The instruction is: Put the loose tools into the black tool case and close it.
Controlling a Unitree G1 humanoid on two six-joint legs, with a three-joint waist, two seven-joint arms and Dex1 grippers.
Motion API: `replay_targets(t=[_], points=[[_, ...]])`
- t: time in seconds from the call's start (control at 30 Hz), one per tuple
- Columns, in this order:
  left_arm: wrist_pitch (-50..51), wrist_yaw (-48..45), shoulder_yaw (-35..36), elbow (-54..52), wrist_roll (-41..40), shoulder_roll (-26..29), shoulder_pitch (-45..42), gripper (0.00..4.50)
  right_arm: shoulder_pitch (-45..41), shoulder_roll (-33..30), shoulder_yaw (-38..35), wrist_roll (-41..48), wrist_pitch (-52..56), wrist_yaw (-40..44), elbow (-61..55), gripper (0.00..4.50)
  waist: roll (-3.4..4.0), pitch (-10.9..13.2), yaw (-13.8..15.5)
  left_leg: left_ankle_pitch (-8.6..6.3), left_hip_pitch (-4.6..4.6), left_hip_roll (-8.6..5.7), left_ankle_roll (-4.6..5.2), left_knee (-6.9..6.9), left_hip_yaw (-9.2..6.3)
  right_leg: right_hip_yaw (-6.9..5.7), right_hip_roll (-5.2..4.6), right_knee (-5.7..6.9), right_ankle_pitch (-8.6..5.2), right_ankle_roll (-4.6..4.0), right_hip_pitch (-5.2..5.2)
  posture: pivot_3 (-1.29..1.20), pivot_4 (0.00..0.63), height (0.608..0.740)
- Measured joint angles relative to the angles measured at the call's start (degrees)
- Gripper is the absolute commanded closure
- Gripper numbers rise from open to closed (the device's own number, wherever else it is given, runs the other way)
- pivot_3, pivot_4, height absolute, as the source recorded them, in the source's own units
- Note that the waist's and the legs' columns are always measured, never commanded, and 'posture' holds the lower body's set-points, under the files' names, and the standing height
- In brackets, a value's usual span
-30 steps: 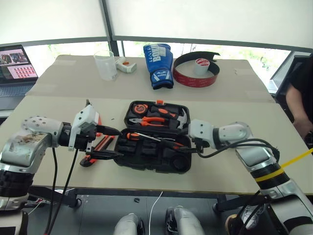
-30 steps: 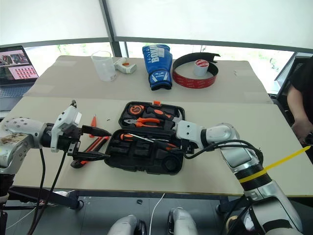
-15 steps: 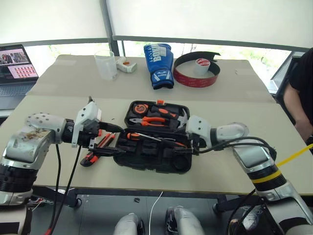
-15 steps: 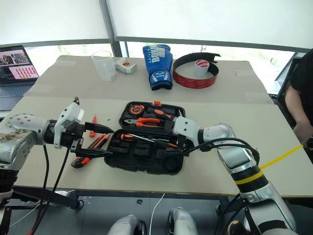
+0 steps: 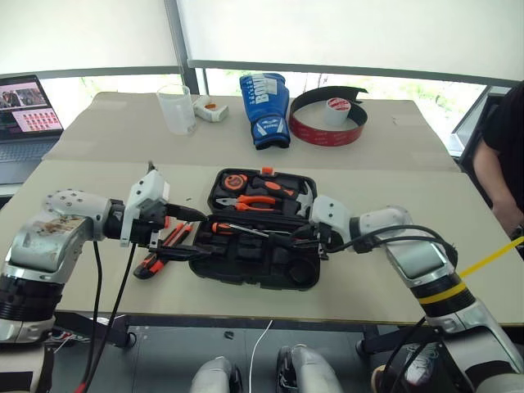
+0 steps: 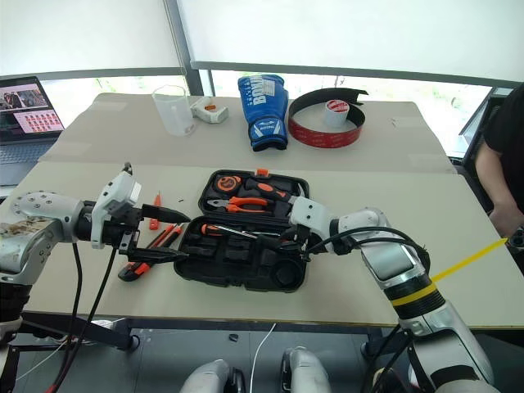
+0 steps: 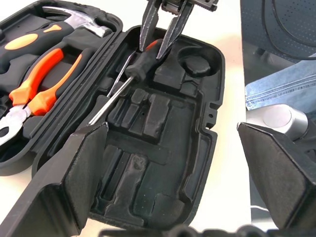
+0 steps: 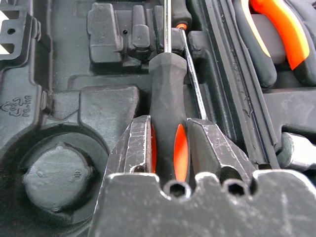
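One black tool case (image 5: 254, 260) lying open near the front edge of the table (image 5: 393, 196), lid half toward the window. In the lid: one pair of orange-handled pliers (image 5: 255, 201), one hammer (image 5: 304, 199). In the near half: two screwdrivers, shafts crossing; one screwdriver (image 8: 168, 103) pinched at its black-and-orange handle between the two fingers of the right gripper (image 8: 170, 143), the second screwdriver (image 5: 225, 228) alongside, orange handle toward the left. Left gripper (image 5: 190, 237) hovering just left of the case, fingers spread wide, holding nothing. Loose tools (image 5: 164, 244) on the table beneath it, beside the case; exact count not readable. Far side of table: one blue boxing glove (image 5: 266, 109), one red-and-black band (image 5: 330, 117), one clear cup (image 5: 176, 108), one laptop (image 5: 26, 106).
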Motion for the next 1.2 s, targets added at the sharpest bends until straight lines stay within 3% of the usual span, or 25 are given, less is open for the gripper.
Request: replay_targets(t=[0.07, 0.43, 0.83, 1.2], points=[[-0.13, 0.06, 0.00, 0.06, 0.11, 0.00, 0.00, 0.00, -0.43, -0.04, -0.02, 0.05, 0.01, 0.47, -0.30, 4.49, 0.00, 0.00, -0.02, 0.00, 0.00, 0.00, 0.00, 0.00, 0.00, 0.00, 0.00, 0.00, 0.00, 0.00, 0.00, 0.00, 0.150, 0.727], [-1.39, 0.31, 0.00, 0.32, 0.63, 0.00, 0.00, 0.00, -0.43, 0.22, 0.82, -0.14, -0.60, 1.27, -2.20, 4.49, 0.00, 0.00, -0.01, 0.00, -0.01, 0.00, 0.00, 0.00, 0.00, 0.00, 0.00, 0.00, 0.00, 0.00, -0.02, 0.00, 0.150, 0.727], [-2.45, 0.32, -0.01, 1.10, 1.79, -0.10, 0.07, 0.00, -2.25, 7.22, 0.56, -0.18, 0.83, -4.73, 0.52, 4.49, 0.00, 0.00, -0.01, 0.00, -0.06, 0.00, -0.01, 0.00, 0.01, -0.01, 0.00, 0.02, 0.00, 0.00, -0.05, 0.00, 0.150, 0.727], [-2.69, 0.31, -0.18, 1.56, 2.19, -0.77, 0.07, 0.00, -3.48, 7.01, 7.20, -7.73, -5.95, -5.42, 3.11, 4.49, 0.02, -0.06, -0.14, 0.00, 0.19, 0.01, -0.02, -0.01, 0.02, 0.03, 0.00, 0.06, -0.01, 0.00, 0.11, 0.00, 0.150, 0.727]])
